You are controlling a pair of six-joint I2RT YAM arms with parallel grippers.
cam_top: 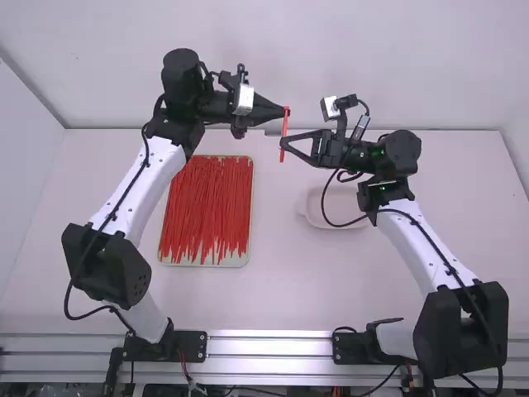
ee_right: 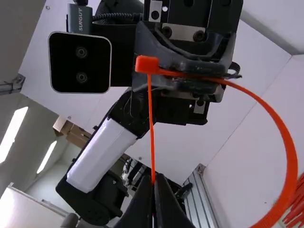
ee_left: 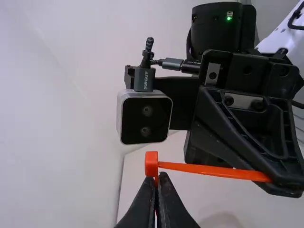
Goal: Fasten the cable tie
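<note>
The left pincer (cam_top: 282, 111) clamps the thin orange plastic cable tie (cam_top: 283, 132) beside its square head, above the table's (cam_top: 331, 273) 12 o'clock side. The right pincer (cam_top: 282, 155), at its 6 o'clock, pinches the flat strip.

**Clearance and Obstructions**

The left gripper (cam_top: 285, 109) and right gripper (cam_top: 282, 149) stand tip to tip above the far middle of the table (cam_top: 281, 289). Each is clamped on the cable tie (cam_top: 283, 131) stretched between them, which bars passage there. The back wall (cam_top: 372, 58) rises near behind them. The left arm (cam_top: 136, 186) runs along the left side of the tray (cam_top: 202, 264) of loose ties. The right arm (cam_top: 413, 240) crosses above the white dish (cam_top: 310, 207). Passage is available over the strip of table between tray and dish, and over the table's front.
</note>
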